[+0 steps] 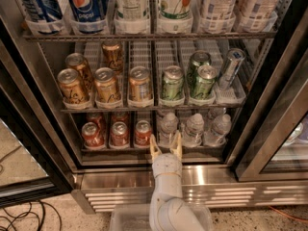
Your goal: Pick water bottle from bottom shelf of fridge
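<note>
The fridge (269, 105) stands open in front of me, its racks in full view. On the bottom shelf (120, 150), three clear ribbed water bottles stand at the right: the left one (168, 127), the middle one (193, 129) and the right one (220, 127). Three red cans (119, 134) stand to their left. My gripper (165, 147) is at the shelf's front rail, just in front of and below the left water bottle. Its two tan fingers (154, 148) are spread apart and hold nothing. The white arm rises from the bottom middle.
The rack above holds gold cans (107, 86) at left, green cans (172, 84) and a tilted silver can (230, 67) at right. Large bottles, Pepsi at left, fill the top rack. A louvred steel grille (231, 194) runs below. Cables (24, 218) lie on the floor at left.
</note>
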Controlling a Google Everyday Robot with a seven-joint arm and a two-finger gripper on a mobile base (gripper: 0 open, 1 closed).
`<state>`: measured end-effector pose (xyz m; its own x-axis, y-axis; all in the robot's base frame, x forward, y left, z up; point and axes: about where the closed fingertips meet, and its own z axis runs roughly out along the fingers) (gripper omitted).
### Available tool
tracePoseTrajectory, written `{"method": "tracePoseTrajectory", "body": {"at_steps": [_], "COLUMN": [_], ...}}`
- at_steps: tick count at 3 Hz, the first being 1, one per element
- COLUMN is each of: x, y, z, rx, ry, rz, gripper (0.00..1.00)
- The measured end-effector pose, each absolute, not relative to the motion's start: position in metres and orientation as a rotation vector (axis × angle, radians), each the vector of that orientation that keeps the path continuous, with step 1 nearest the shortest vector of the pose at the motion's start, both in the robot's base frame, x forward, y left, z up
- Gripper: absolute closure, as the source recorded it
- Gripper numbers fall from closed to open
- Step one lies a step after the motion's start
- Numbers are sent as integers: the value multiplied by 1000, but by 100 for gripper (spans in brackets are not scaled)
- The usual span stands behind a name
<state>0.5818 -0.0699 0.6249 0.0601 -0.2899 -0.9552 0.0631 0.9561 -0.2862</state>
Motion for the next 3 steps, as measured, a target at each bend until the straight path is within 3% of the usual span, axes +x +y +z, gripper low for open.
{"method": "tracePoseTrajectory", "body": {"at_steps": [3], "x": [603], "y": [-78], "z": [617], "rx": [-123], "ry": [1489], "rz": [-287], "gripper": [34]}}
